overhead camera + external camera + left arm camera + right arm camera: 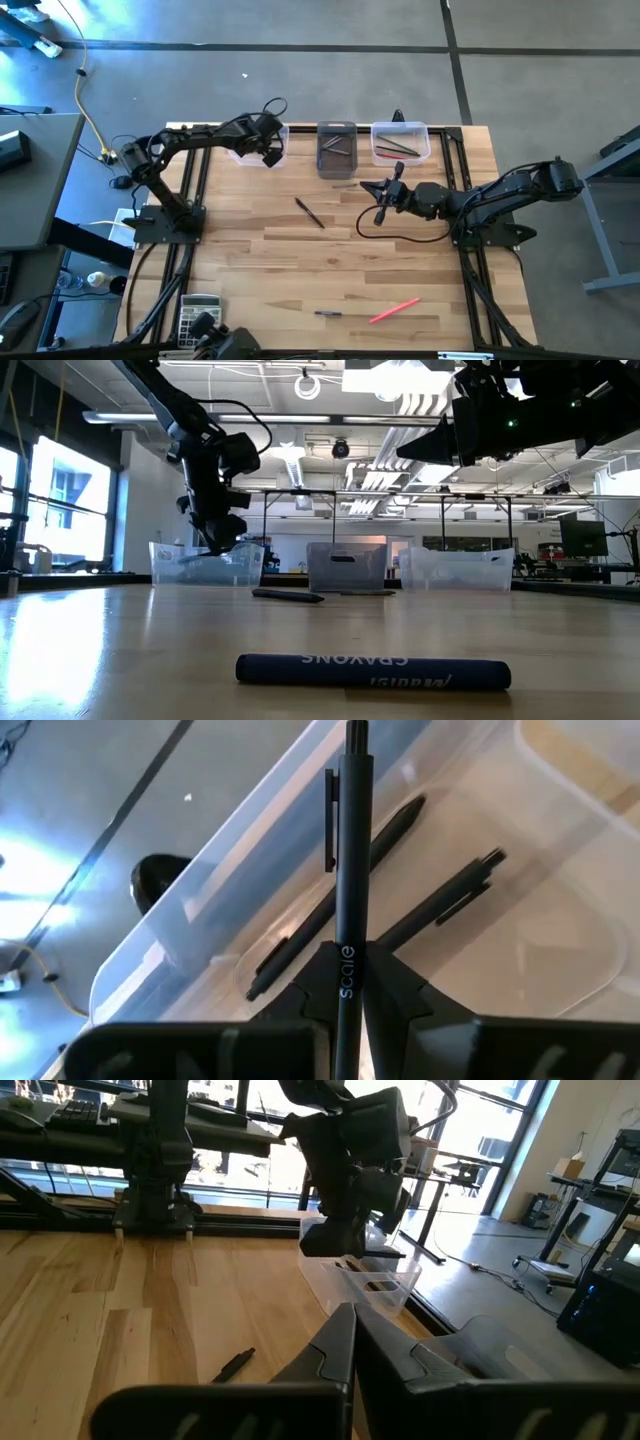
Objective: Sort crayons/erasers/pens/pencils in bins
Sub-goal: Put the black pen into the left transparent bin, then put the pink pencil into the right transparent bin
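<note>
My left gripper (268, 150) (345, 985) hangs over the far-left clear bin (252, 148) (205, 564), shut on a dark pen (346, 870). Two more dark pens (400, 880) lie on that bin's floor. The dark smoky bin (336, 148) and the right clear bin (400, 140) each hold several sticks. My right gripper (368, 188) (350, 1335) is shut and empty, above the table in front of these two bins. A dark pen (309, 212) lies mid-table. A dark crayon (328, 313) (372, 672) and a pink stick (394, 310) lie near the front edge. My left gripper pinches the pen's barrel (345, 965) between its two fingers. The pen lies across the fingers, held at their tips. Its clip end (332, 815) sticks out sideways, about level, over the bin. The pen is lifted clear of the bin's floor.
A grey calculator (197, 315) lies at the near left corner. The three bins stand in a row along the far edge. The pen on the table also shows in the low view (288, 596) and the right wrist view (235, 1365).
</note>
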Robot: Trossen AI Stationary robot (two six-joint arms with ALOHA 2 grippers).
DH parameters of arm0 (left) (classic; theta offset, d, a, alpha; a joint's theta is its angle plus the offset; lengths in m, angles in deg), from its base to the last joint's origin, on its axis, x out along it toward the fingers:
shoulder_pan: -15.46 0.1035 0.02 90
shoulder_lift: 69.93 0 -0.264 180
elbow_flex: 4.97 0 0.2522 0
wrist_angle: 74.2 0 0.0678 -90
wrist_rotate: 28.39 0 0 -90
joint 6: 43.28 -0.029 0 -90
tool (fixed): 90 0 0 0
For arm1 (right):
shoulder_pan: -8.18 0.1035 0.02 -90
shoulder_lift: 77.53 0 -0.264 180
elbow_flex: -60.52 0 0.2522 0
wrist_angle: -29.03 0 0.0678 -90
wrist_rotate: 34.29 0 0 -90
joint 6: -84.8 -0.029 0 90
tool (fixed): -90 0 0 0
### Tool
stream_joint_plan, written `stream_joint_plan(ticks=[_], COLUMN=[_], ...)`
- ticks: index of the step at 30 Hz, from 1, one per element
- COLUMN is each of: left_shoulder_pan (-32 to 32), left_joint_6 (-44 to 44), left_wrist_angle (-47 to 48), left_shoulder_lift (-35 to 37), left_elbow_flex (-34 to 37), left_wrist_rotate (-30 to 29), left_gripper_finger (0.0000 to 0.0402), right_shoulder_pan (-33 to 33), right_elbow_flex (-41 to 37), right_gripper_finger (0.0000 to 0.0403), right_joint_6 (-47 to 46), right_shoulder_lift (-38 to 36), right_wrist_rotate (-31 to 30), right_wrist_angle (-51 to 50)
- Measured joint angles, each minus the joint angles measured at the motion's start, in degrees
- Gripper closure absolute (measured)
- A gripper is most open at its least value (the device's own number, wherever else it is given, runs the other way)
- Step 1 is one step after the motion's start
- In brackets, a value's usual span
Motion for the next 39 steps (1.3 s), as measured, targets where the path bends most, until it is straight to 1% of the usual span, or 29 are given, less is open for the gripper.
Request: stream_joint_plan(ticks=[2,5,11,15,20,25,28,31,33,39], left_shoulder_pan=[0.4,0.8,0.9,0.7,-0.8,-3.8,-6.2,-9.5,-12.2,-20.2], left_joint_6=[-0.1,-0.2,-0.3,-2.0,-4.3,-5.2,-3.1,0.0,0.5,2.3], left_wrist_angle=[0.6,1.0,1.0,1.7,3.5,6.4,6.0,2.8,-1.3,-19.0], left_shoulder_lift=[0.0,0.0,0.0,0.0,1.7,7.4,11.7,15.4,18.0,24.6], left_elbow_flex=[0.0,0.0,0.0,0.0,0.0,0.0,0.0,0.4,2.5,13.5], left_wrist_rotate=[0.2,1.5,1.0,-0.2,-3.8,-4.1,-3.9,-3.8,-3.2,1.5], left_gripper_finger=[0.0384,0.0367,0.0328,0.0319,0.0333,0.0365,0.0386,0.0399,0.0399,0.0401], right_shoulder_pan=[0.0,0.0,0.0,0.0,0.0,0.0,0.0,0.0,0.0,0.0], right_elbow_flex=[0.0,0.0,0.0,0.0,0.0,0.0,0.0,0.0,0.0,0.0], right_gripper_finger=[0.0403,0.0403,0.0403,0.0403,0.0403,0.0403,0.0403,0.0403,0.0403,0.0403], right_joint_6=[0.0,0.0,0.0,0.0,0.3,0.4,0.5,0.5,0.5,0.5], right_shoulder_lift=[0.0,0.0,0.0,0.0,0.0,0.0,0.0,0.0,0.0,0.0], right_wrist_rotate=[0.0,0.0,0.0,0.0,0.0,0.0,0.0,0.0,0.0,0.0], right_wrist_angle=[0.0,0.0,0.0,0.0,0.0,0.0,0.0,-0.1,-0.1,-0.4])
